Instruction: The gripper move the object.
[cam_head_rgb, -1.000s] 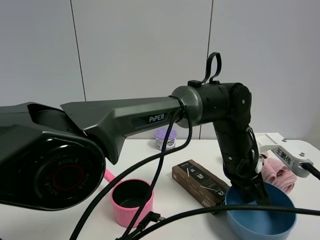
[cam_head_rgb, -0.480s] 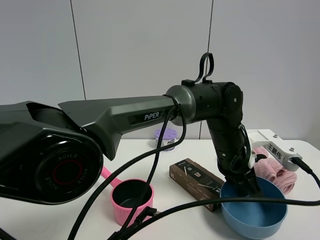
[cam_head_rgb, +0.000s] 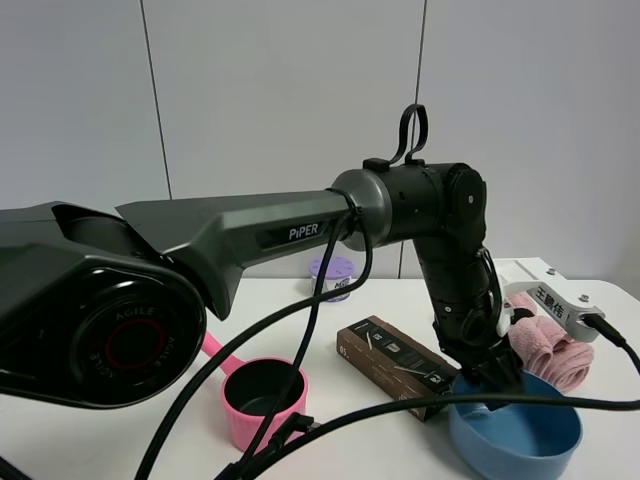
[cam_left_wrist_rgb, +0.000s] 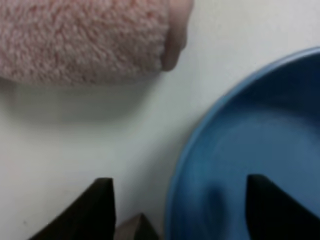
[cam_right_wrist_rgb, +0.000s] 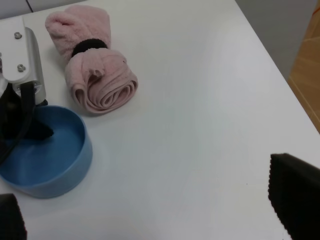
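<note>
On the right side of the tabletop (cam_right_wrist_rgb: 200, 125), the blue bowl (cam_head_rgb: 515, 440) stands just beside a rolled pink towel (cam_right_wrist_rgb: 95, 65), with a dark box (cam_head_rgb: 395, 365) and a pink pot (cam_head_rgb: 263, 400) farther to the left. The left fingers (cam_left_wrist_rgb: 102, 210) are spread wide and straddle the bowl's rim, one inside the bowl and one outside it over the tabletop, not closed on it. The right fingers (cam_right_wrist_rgb: 295, 195) hang above the tabletop, wide apart and holding nothing.
</note>
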